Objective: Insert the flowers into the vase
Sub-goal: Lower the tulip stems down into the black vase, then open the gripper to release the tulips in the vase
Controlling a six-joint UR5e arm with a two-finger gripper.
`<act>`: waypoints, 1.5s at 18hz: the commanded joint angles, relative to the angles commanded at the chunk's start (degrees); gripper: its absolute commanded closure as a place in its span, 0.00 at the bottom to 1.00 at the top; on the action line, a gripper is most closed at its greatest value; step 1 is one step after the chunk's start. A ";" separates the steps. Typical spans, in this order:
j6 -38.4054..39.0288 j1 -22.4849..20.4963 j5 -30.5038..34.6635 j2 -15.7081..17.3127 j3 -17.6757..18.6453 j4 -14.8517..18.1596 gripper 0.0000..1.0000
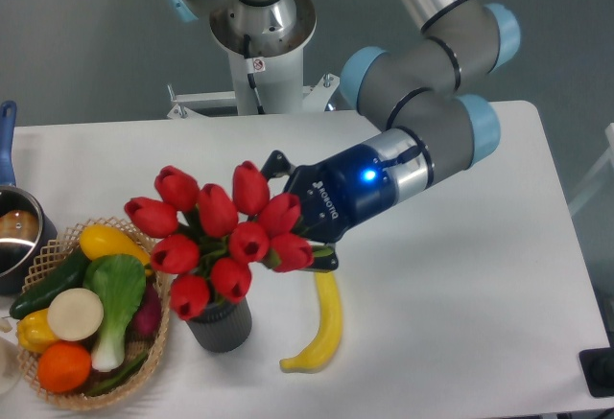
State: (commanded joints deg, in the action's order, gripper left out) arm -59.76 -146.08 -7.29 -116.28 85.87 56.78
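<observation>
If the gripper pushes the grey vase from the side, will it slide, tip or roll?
The vase looks taller than it is wide and stands upright, so a push high up would probably tip it. It is a cylinder, so once knocked over it could roll. The flowers held by the gripper hide its top.
</observation>
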 joint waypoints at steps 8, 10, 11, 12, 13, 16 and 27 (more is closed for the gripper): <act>-2.47 0.18 0.09 -0.88 1.23 0.00 0.96; -4.13 0.18 0.17 -0.97 2.37 0.00 0.96; -5.62 0.18 0.18 -0.97 3.25 0.00 0.96; -7.02 0.18 0.26 -0.97 4.21 0.00 0.95; -7.73 0.18 0.52 -0.79 5.27 0.00 0.94; -9.05 0.35 0.70 -0.53 8.17 -0.17 0.93; -11.96 -0.35 2.55 -0.62 13.62 -2.02 0.76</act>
State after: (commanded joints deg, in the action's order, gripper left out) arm -71.72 -146.42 -4.75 -116.89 99.49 54.76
